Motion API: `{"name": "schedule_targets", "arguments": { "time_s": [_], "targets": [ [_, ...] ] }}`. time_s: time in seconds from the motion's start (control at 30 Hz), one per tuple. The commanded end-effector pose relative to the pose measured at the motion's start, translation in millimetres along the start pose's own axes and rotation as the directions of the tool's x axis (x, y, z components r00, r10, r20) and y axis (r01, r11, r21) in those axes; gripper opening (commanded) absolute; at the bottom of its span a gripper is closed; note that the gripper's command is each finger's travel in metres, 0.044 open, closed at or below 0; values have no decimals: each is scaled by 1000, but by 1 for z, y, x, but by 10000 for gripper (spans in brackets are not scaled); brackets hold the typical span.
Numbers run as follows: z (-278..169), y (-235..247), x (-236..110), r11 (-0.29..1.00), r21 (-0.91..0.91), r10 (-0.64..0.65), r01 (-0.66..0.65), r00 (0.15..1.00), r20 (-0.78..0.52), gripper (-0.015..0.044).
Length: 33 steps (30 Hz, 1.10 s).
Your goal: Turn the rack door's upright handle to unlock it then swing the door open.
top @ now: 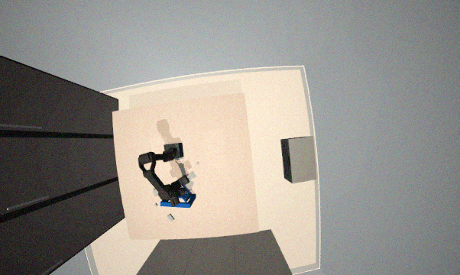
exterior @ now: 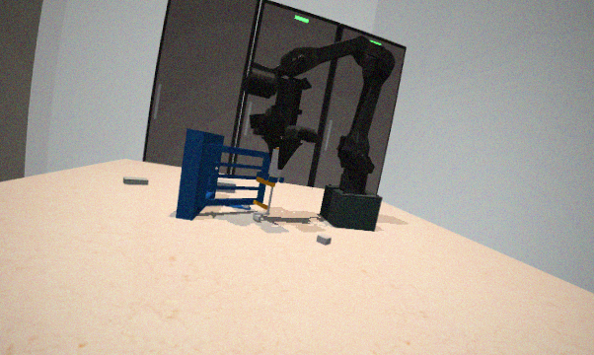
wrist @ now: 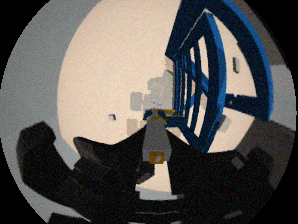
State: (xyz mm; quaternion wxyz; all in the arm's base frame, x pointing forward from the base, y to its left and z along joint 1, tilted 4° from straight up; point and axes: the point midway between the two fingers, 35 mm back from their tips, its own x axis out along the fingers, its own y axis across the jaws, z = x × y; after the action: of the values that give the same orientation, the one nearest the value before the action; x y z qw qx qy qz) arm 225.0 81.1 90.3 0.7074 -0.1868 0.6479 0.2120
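And clamping firmly on the handle [exterior: 275, 164] [wrist: 157, 139] here, pinching it upright between the fingers of the gripper [top: 179, 187] [exterior: 276, 160] [wrist: 154, 131], at the free edge of the door [top: 189, 193] [exterior: 245, 152] [wrist: 216, 75]! Standing out from the frame [top: 178, 205] [exterior: 190, 173] [wrist: 267, 90], probably still needing more swing to clear eighty degrees. Risking a slip if pulling straight instead of following the hinge's arc; risking an unwanted twist back of the handle if letting the wrist lag behind the door. Pulling too hard might be dragging the light-looking frame askew, too. Watching for a scrape against the bars when letting go, with bulky gripper parts crowding so close above. Now reading the pose: rising from the base [top: 180, 149] [exterior: 353, 212], arching high through the arm [top: 153, 179] [exterior: 371, 99], then dropping steeply at the wrist, pointing fingertips down onto the handle.
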Motion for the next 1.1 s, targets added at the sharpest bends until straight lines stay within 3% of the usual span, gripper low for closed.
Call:
{"name": "schedule_targets", "arguments": {
  "time_s": [0.0,1.07],
  "targets": [
    [2,6,0,998,69,-10,9,1000,6,17],
    [30,66,0,889,458,-4,0,1000,9,17]
  ]
}}
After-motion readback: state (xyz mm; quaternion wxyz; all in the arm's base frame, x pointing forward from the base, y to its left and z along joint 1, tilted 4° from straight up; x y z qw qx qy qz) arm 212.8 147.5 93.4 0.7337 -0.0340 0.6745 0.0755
